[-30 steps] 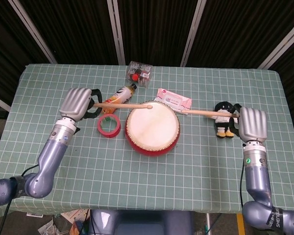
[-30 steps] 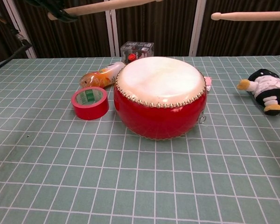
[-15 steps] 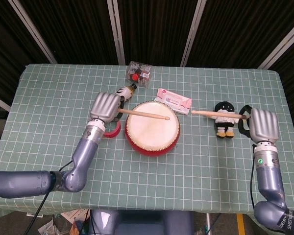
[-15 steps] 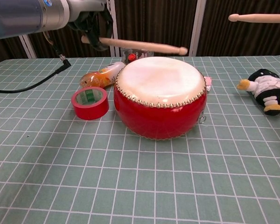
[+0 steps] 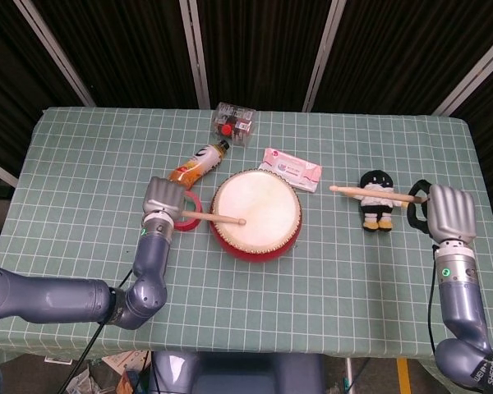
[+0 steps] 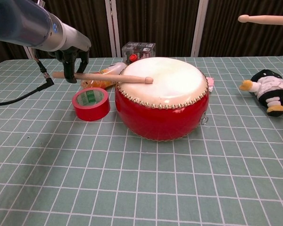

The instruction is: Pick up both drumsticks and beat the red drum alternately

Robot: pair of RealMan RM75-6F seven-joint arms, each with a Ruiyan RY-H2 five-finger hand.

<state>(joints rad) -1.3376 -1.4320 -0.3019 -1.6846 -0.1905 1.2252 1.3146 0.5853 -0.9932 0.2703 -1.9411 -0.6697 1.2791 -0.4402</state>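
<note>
The red drum [image 5: 255, 215] [image 6: 161, 96] with its pale skin stands mid-table. My left hand [image 5: 165, 199] [image 6: 71, 55] grips a wooden drumstick [image 5: 212, 217] [image 6: 104, 76] just left of the drum; the stick's tip lies on the left part of the skin. My right hand [image 5: 449, 212] holds the other drumstick [image 5: 370, 194] [image 6: 266, 19] raised to the right of the drum, its tip pointing towards the drum but short of it. The chest view shows only that stick's tip end, not the right hand.
A red tape roll [image 5: 189, 212] [image 6: 90, 103] lies under my left hand's stick. An orange bottle [image 5: 197, 163], a clear box [image 5: 233, 125] and a pink packet [image 5: 292, 170] sit behind the drum. A plush penguin [image 5: 376, 200] [image 6: 272, 91] lies right of it.
My left hand has swung down and towards me, bringing its stick from above the drum onto the skin. My right hand has drawn back to the right, its stick staying raised.
</note>
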